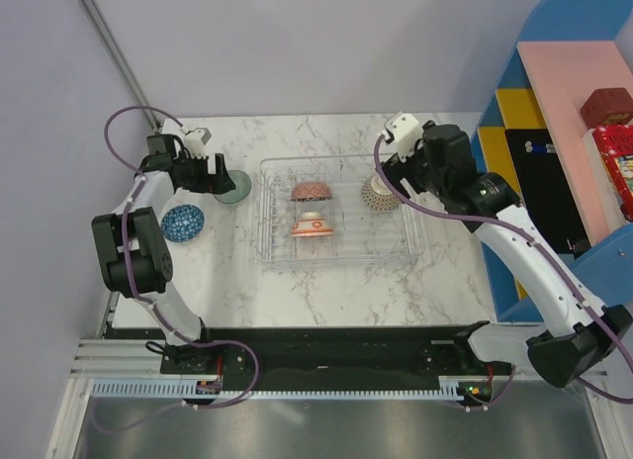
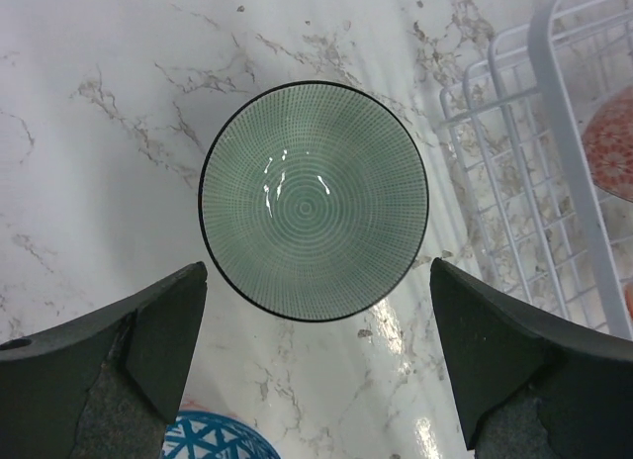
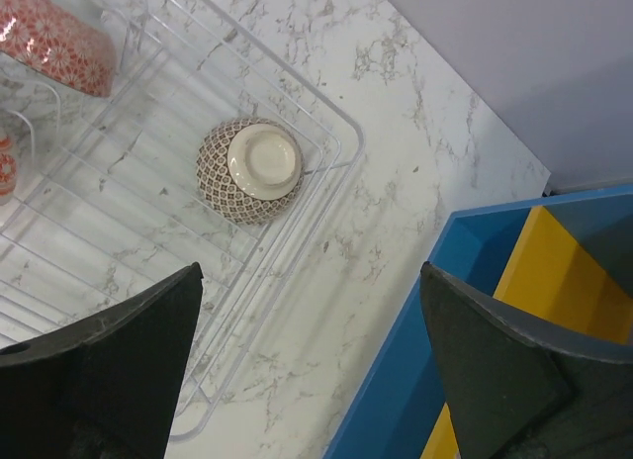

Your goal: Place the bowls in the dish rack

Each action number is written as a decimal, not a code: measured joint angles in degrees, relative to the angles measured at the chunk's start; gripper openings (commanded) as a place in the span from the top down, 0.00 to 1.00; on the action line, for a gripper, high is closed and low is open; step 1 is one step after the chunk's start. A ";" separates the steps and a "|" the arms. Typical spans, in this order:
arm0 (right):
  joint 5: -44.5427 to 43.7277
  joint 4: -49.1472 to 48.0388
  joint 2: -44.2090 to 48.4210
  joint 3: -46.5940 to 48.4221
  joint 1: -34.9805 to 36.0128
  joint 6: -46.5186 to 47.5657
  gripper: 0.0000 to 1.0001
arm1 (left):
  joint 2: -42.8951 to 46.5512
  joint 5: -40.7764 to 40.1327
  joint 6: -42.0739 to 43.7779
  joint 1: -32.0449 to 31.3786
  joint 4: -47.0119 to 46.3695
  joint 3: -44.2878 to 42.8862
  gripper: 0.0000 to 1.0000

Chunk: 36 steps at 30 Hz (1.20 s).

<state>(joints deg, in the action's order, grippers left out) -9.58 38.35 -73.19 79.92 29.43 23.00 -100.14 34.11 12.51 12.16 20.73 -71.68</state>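
The clear dish rack (image 1: 272,243) stands mid-table. In it are two red-orange and white bowls (image 1: 310,191) (image 1: 312,226) and, at its far right corner, a beige lattice bowl (image 1: 377,194) turned upside down, also in the right wrist view (image 3: 249,170). A pale green bowl (image 1: 234,187) (image 2: 314,202) sits upright on the table left of the rack. A blue bowl (image 1: 183,222) (image 2: 213,441) sits nearer and further left. My left gripper (image 1: 220,173) (image 2: 316,350) is open and empty, above the green bowl. My right gripper (image 1: 388,170) (image 3: 312,365) is open and empty, above the rack's right rim.
A blue, yellow and pink shelf unit (image 1: 554,133) stands at the right edge of the table, close to my right arm; its blue side shows in the right wrist view (image 3: 475,311). The rack's white rim (image 2: 569,162) lies right of the green bowl.
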 measured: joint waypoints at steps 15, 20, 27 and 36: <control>2.03 -4.35 4.31 -3.89 -2.56 -4.02 0.02 | -7.48 -12.20 0.68 -3.98 -4.02 -3.87 0.00; 2.69 -4.50 4.28 -4.04 -2.56 -4.33 0.02 | -6.67 -13.22 0.68 -3.98 -6.03 -1.81 0.02; 3.56 -4.50 4.28 -4.04 -2.56 -4.87 0.03 | -8.31 -13.22 0.68 -4.07 -6.27 -2.47 0.33; 4.04 -4.50 4.26 -4.04 -2.56 -5.42 0.02 | -11.91 -14.49 1.77 -7.23 -4.42 -3.98 0.98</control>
<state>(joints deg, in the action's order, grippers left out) -5.54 33.85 -68.93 75.88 26.87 17.58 -112.05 19.62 14.28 4.93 16.32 -75.66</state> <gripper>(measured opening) 0.976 0.326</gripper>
